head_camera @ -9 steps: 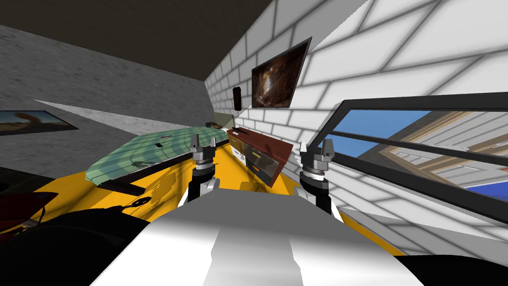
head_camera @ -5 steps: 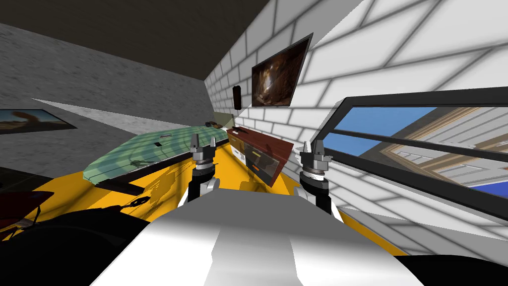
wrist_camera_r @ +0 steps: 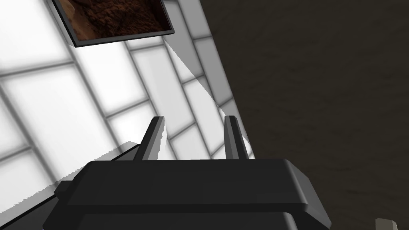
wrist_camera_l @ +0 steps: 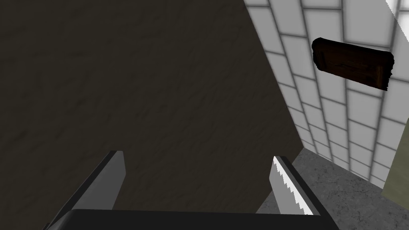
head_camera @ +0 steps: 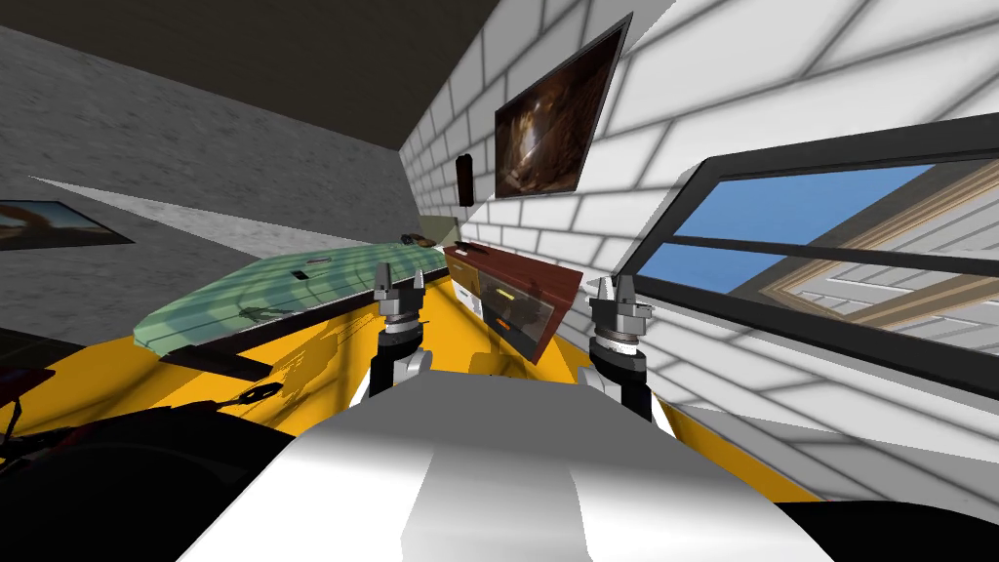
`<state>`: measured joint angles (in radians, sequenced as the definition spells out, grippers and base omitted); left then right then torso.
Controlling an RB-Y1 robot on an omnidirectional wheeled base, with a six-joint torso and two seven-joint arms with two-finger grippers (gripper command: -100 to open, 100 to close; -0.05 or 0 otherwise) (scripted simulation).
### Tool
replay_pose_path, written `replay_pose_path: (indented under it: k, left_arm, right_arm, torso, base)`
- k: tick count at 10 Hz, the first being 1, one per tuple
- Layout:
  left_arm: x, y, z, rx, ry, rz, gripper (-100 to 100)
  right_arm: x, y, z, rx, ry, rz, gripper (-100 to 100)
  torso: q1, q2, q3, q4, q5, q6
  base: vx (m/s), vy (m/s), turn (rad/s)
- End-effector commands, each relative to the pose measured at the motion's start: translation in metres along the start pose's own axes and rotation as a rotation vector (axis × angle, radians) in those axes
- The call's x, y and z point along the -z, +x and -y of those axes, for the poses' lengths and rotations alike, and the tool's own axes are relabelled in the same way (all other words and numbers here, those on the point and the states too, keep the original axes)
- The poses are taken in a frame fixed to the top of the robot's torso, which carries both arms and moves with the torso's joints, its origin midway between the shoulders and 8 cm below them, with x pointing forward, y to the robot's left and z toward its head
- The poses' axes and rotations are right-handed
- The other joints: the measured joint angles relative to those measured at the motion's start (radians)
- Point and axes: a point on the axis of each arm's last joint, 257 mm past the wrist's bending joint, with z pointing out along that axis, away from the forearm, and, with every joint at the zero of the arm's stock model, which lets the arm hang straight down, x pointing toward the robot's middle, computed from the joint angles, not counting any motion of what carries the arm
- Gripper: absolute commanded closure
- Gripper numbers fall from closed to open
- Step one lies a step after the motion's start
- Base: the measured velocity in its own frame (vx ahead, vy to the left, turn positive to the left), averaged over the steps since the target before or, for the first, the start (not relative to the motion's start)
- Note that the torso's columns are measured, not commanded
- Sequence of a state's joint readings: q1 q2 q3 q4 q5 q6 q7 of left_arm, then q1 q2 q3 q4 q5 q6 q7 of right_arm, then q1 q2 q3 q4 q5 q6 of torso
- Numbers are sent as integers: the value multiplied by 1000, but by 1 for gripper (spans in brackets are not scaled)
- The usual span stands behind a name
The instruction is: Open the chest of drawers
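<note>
- Reddish-brown chest of drawers [head_camera: 512,293] stands against the white brick wall [head_camera: 683,127], ahead of you, beyond your left tool [head_camera: 400,273] and right tool [head_camera: 617,283], between them.
- Left tool (fingers spread wide) holds nothing.
- Right tool's fingers stand apart, empty too.

Both arms are held forward, side by side. The left gripper [head_camera: 400,282] is spread wide; the right gripper [head_camera: 616,291] is set narrower, fingers apart

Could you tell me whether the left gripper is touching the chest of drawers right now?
No, in the head view the left gripper stands apart from the chest of drawers, with yellow floor showing between them.
</note>
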<state>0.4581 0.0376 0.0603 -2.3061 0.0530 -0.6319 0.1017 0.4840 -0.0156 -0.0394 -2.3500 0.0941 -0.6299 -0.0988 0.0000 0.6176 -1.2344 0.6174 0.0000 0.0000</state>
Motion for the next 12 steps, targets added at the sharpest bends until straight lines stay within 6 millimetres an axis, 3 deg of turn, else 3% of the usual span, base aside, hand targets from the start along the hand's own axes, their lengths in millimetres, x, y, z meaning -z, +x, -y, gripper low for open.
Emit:
replay_pose_path:
  k: [1, 3, 8, 9, 12]
  left_arm:
    - [1, 7, -11, -7, -25, -39, -100]
    - [6, 17, -36, -16, -77, -80, -100]
    - [22, 34, -92, -26, -194, -124, -100]
    - [22, 34, -92, -26, -194, -124, -100]
    - [34, 47, -126, -31, -265, -149, -100]
  right_arm:
    - [0, 0, 0, 0, 0, 0, 0]
    - [0, 0, 0, 0, 1, 0, 0]
    - [0, 0, 0, 0, 1, 0, 0]
    - [0, 0, 0, 0, 1, 0, 0]
    - [0, 0, 0, 0, 1, 0, 0]
  torso:
    - [0, 74, -148, 74, 0, 0]
    - [0, 116, -237, 116, 0, 0]
    - [0, 121, -241, 121, 0, 0]
    - [0, 121, -241, 121, 0, 0]
    - [0, 120, -242, 121, 0, 0]
  base:
    - [20, -2, -56]
    - [40, -8, -85]
    - [57, -4, -80]
    - [39, 1, -35]
    - [42, -1, -78]
